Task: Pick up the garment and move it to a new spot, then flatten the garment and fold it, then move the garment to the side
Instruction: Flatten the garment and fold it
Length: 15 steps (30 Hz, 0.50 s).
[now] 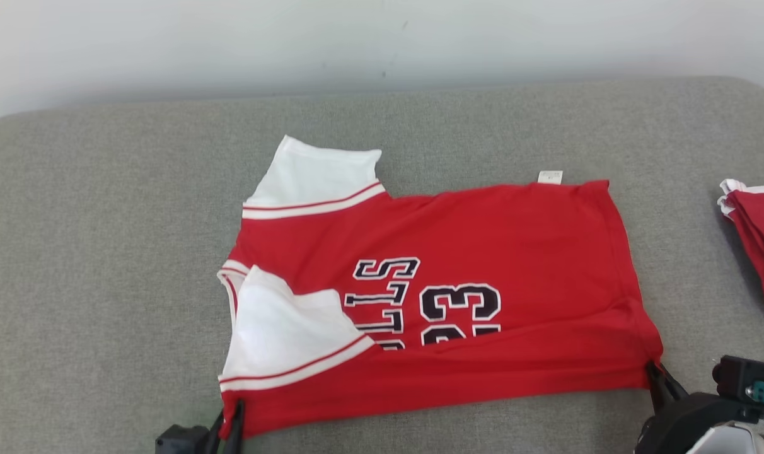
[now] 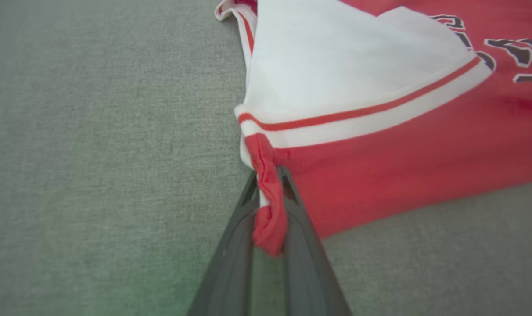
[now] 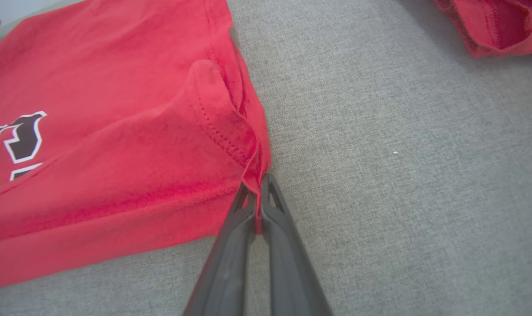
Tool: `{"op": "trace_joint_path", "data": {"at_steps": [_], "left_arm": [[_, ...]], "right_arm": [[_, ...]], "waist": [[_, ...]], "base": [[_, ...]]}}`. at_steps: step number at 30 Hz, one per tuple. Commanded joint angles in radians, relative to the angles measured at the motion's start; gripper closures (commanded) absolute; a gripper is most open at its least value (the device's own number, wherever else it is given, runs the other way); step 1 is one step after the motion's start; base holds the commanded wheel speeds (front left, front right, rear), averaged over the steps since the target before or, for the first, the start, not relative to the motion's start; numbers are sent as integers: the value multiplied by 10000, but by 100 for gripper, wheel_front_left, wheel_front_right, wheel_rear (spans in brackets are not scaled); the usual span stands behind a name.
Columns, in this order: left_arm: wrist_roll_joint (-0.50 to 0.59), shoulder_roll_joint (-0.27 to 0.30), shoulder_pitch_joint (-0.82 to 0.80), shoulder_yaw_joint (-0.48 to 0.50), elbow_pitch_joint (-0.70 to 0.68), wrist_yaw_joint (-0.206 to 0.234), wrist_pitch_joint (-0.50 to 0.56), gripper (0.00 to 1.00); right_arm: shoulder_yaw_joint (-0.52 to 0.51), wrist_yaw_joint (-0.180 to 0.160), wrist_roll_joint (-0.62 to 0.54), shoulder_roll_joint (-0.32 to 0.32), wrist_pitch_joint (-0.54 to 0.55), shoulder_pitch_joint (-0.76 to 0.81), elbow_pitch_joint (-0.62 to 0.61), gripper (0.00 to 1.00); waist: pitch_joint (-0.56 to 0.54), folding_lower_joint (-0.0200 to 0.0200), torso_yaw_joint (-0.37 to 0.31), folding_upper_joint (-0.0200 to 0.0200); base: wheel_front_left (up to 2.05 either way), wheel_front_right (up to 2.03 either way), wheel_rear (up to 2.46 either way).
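Red jersey [image 1: 483,252] with white sleeves lies spread across the middle of the grey cloth-covered desk [image 1: 104,252], collar end toward the left of the head view and hem toward the right. The left hand [image 2: 268,175] is pinched shut on the bunched red corner just below the near sleeve [image 2: 336,66], at the lower left of the head view. The right hand [image 3: 259,188] is clamped on the near hem corner, at the lower right.

The jersey looks placed and roughly flattened. The near sleeve is already turned in over the chest, and a fold line cuts across the lower half of the numerals, so a first lengthwise fold seems begun. The far sleeve [image 1: 319,176] is not yet tucked. The remaining folds and the move to the side are, by my reading, left to do.

A stack of folded red garments [image 1: 760,239] sits at the right edge of the head view, well apart from the hem. A small white label [image 1: 550,177] pokes out at the far edge. Nothing lies on the jersey or blocks either hand.
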Motion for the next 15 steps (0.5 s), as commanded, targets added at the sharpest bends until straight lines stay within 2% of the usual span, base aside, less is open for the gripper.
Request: {"op": "trace_joint_path", "data": {"at_steps": [1, 12, 13, 14, 15], "left_arm": [[-94, 119, 311, 2, -59, 79, 84, 100], [-183, 389, 1119, -41, -1055, 306, 218, 100], [-210, 391, 1141, -27, -1078, 317, 212, 93], [-216, 391, 1178, -36, -1081, 302, 219, 34], [-206, 394, 1221, -69, -1065, 291, 236, 9]], "right_arm": [[-109, 2, 125, -21, 17, 207, -108, 100], [-265, -11, 847, -27, 238, 1397, -1001, 100], [-199, -11, 898, -26, 283, 1469, -999, 100], [-142, -11, 942, -26, 349, 1534, -972, 100], [-82, -11, 954, -26, 395, 1608, -936, 93]], "waist": [[-192, -1, -4, 0], [-441, -1, 59, 0], [-443, -1, 42, 0], [-443, -1, 24, 0], [-445, -1, 8, 0]], "base": [[0, 0, 0], [0, 0, 0], [0, 0, 0], [0, 0, 0], [0, 0, 0]]}}
